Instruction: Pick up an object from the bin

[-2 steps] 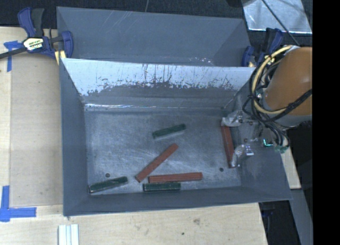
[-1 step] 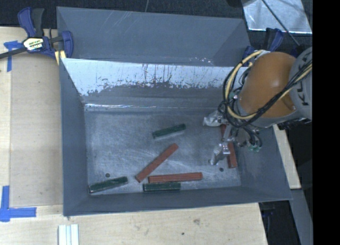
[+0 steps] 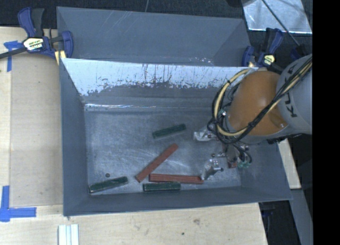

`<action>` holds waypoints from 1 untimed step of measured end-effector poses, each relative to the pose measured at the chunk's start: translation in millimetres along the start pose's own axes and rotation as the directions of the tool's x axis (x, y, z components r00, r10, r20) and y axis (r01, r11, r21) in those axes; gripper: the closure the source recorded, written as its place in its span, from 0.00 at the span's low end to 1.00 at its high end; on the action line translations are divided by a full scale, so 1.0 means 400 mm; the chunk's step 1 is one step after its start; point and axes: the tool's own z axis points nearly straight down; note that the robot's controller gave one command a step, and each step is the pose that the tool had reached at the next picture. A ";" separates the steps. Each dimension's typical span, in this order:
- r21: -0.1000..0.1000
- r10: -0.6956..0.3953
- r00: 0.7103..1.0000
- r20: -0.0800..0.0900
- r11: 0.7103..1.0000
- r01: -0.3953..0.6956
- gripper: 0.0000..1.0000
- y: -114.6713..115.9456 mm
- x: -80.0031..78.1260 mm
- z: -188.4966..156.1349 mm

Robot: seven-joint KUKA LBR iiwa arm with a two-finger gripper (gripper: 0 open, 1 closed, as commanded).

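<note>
From my console, the thing nearest the gripper (image 3: 207, 152) is a red-brown stick (image 3: 175, 178) lying flat on the floor of the bin (image 3: 74, 132). Its right end sits just by the nearer finger (image 3: 211, 168), and I cannot tell whether the two touch. From that finger the stick runs off toward the view's left, roughly in line with the front wall. The two fingers stand spread, one toward the back wall and one toward the front, with bare bin floor showing between them.

I count two red-brown sticks. The second red-brown stick (image 3: 156, 162) lies on a slant to the view's left of the fingers, with its lower end near the far end of the first.

I count three dark green sticks. The back green stick (image 3: 169, 131) lies a little tilted, to the view's left of the farther finger. The front green stick (image 3: 162, 187) lies just beside the first red-brown stick, on its front-wall side and parallel to it. The corner green stick (image 3: 108, 185) lies farthest from the fingers, near the front left corner. That makes five sticks, all loose and apart from any heap.

Above the fingers sits the orange wrist cover (image 3: 255, 106), looped with cables. The grey arm link (image 3: 297, 100) carries dark lettering that starts with a K, and the rest I cannot read.
</note>
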 end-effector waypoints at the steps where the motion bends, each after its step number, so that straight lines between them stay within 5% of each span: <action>1: 0.004 -0.037 0.999 0.000 0.999 0.037 0.00 0.020 -0.083 0.029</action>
